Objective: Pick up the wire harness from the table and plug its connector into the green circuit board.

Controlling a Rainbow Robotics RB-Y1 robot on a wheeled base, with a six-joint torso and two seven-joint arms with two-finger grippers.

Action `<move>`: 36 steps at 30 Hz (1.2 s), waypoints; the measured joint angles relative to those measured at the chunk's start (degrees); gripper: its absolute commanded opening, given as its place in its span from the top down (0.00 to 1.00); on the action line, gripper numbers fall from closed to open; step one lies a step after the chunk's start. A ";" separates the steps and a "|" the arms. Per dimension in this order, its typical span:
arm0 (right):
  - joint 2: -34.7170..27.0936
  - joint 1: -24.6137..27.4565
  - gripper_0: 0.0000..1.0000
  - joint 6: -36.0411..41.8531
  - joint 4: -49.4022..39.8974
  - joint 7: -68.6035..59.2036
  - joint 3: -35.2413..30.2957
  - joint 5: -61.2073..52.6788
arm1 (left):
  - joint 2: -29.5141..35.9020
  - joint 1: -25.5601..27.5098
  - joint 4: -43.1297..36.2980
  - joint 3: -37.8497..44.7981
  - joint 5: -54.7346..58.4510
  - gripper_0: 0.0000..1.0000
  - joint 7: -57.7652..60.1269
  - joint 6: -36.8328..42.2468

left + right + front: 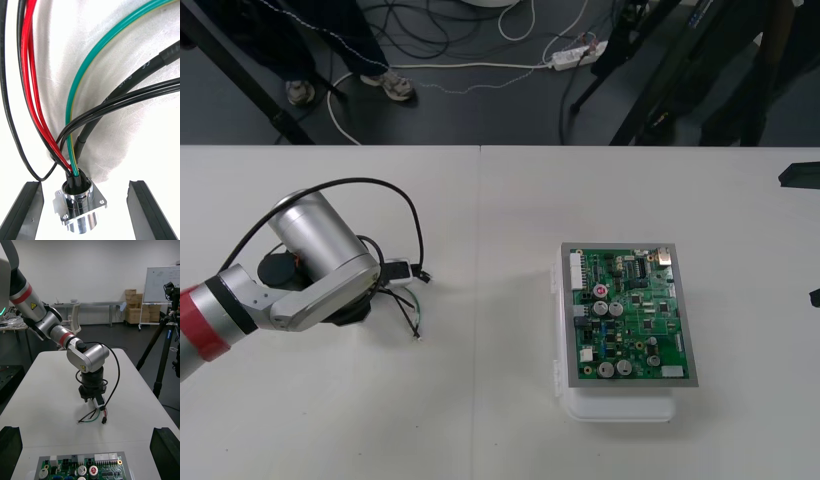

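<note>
Table [480, 400], harness socket [78, 204] between left gripper's [83, 183] parted fingers [22, 210]

— Where is room left on the table [490, 300]?
— A bare strip is left between wires [27, 41] and board [632, 315].
— And at the socket [78, 204]?
— It is flanked by spread fingers [24, 210], with gaps; from above it is covered by the left arm [320, 250].

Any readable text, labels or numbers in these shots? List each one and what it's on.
No text here can be read with confidence.
On the thick black wire by the socket: pale print, too blurred to read.
On the left arm, yellow sticker: warning triangle, no legible words.
On the circuit board: markings too small to read.
</note>
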 measured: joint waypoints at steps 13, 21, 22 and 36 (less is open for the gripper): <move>0.00 0.00 0.00 0.00 0.00 0.00 0.00 0.00 | 0.00 0.00 0.18 0.00 -0.01 0.35 0.00 0.19; 0.00 0.00 0.00 0.00 0.00 0.00 0.00 0.00 | 0.00 0.00 1.57 0.00 -0.01 0.35 0.00 0.68; 0.00 0.00 0.00 0.00 0.00 0.00 0.00 0.00 | 0.00 0.00 2.08 0.00 -0.01 0.35 0.00 1.01; 1.20 0.94 0.00 0.00 3.57 0.00 1.38 0.30 | 0.00 -0.04 4.68 0.00 -0.03 1.00 0.00 4.15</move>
